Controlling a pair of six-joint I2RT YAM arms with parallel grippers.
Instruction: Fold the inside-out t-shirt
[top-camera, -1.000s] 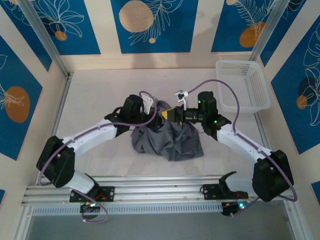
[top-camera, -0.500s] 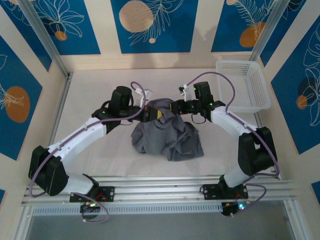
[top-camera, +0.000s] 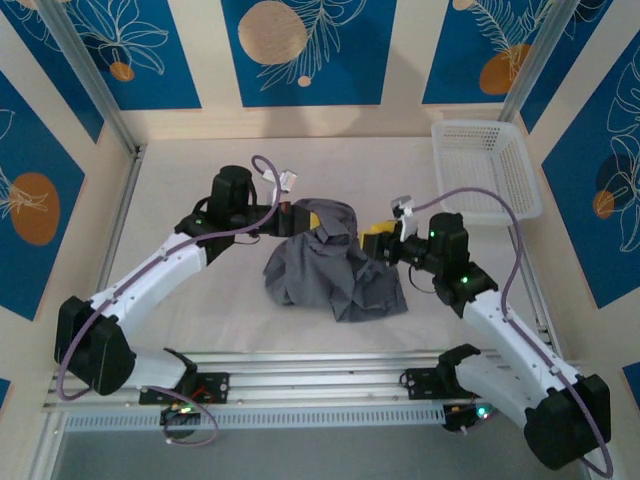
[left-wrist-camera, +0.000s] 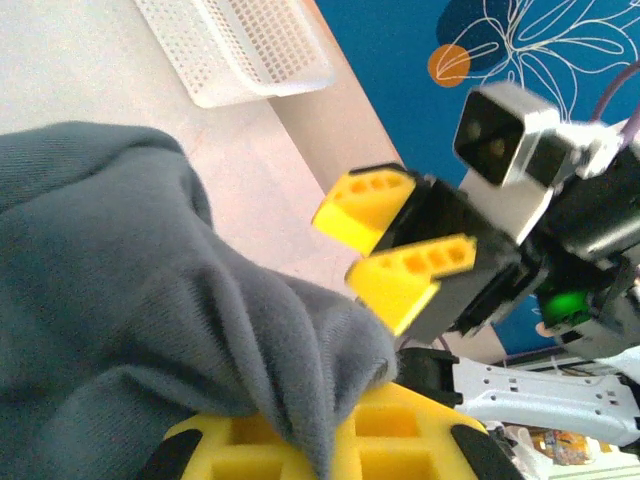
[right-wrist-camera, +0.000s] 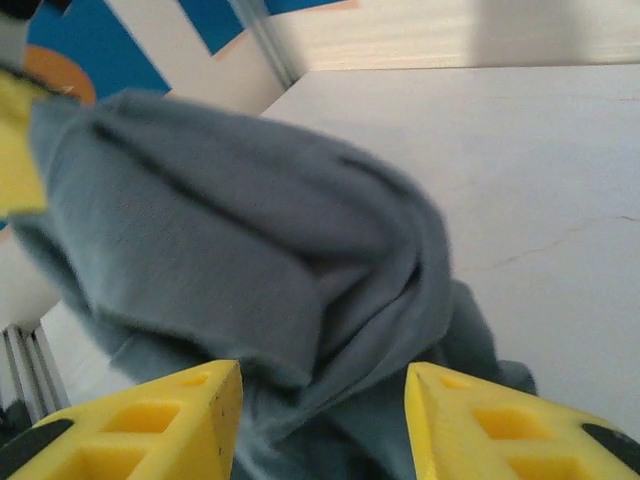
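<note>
Since a second ago my right gripper (top-camera: 372, 240) has let go of the t-shirt (top-camera: 335, 272) and drawn back toward the basket (top-camera: 487, 170). Its jaws now stand apart, with cloth just ahead of them. My left gripper (top-camera: 303, 216) has closed and is clamped on the shirt's upper edge, holding up a fold. The shirt is a rumpled slate-grey heap on the table (top-camera: 195, 165), well left of the white mesh basket and nearer me. The right arm sits between heap and basket.
</note>
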